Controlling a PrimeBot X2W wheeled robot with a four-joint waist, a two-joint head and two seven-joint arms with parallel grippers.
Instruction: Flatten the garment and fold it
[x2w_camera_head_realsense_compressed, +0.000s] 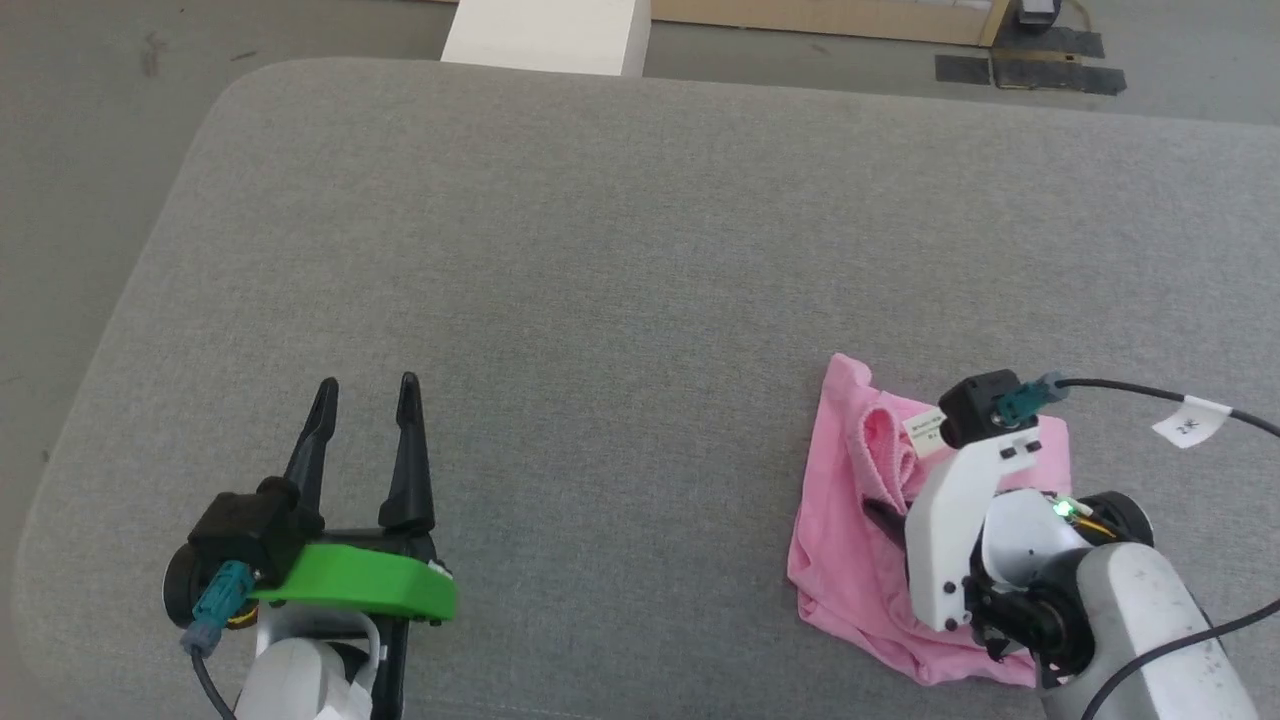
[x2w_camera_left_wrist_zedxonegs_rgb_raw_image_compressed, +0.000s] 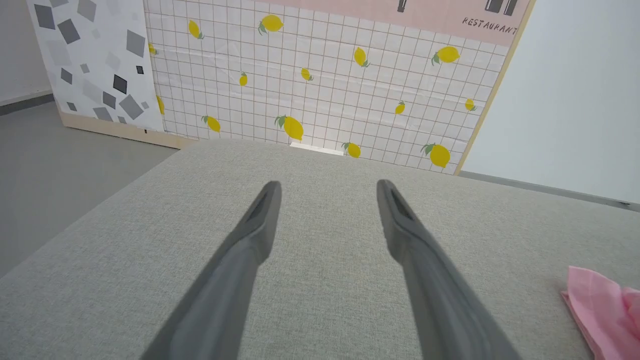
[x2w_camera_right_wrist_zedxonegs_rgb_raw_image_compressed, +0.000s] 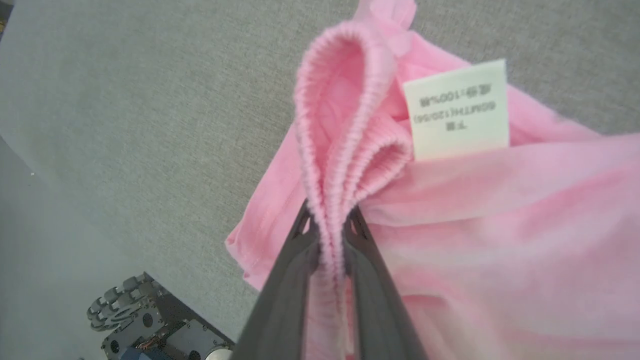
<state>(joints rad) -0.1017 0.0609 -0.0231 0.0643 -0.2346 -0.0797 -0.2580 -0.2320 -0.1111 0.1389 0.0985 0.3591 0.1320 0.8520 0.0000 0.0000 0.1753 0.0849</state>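
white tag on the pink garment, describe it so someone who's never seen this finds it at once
On the grey padded surface, look to the near right side, where a crumpled pink garment lies. Beside its gathered waistband sits a small rectangular white tag with grey print, the only white patch on the pink cloth.

Thin soft-cloth garment (x2w_camera_right_wrist_zedxonegs_rgb_raw_image_compressed: 500, 210), ribbed waistband (x2w_camera_right_wrist_zedxonegs_rgb_raw_image_compressed: 345, 125)

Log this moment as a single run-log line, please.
right tool: shut on waistband | left tool: open, empty, clear of cloth | garment: bunched on grey surface, not yet folded
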